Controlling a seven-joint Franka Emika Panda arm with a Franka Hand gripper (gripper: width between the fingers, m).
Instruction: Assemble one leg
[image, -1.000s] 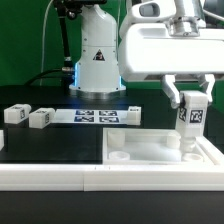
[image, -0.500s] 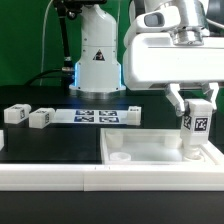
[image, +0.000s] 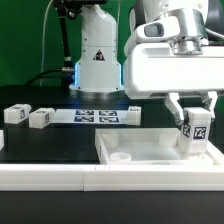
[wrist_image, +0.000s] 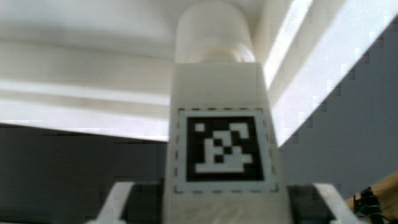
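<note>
My gripper (image: 194, 122) is shut on a leg (image: 196, 131), a small white post with a black-and-white tag, held upright at the exterior view's right. Its lower end meets the near right corner of the large flat white board (image: 140, 148), which has round corner sockets. In the wrist view the leg (wrist_image: 226, 120) fills the middle between my fingers (wrist_image: 128, 204), its round far end against the white board (wrist_image: 107, 75). Two more tagged white legs (image: 16, 115) (image: 41, 118) lie on the black table at the exterior view's left.
The marker board (image: 100, 115) lies flat at the table's back, in front of the white robot base (image: 97, 60). A white rail (image: 60, 177) runs along the table's front edge.
My gripper and the leg have shifted slightly to the exterior view's right. The large white board has moved with them, its left edge swinging leftward and nearer the front.
</note>
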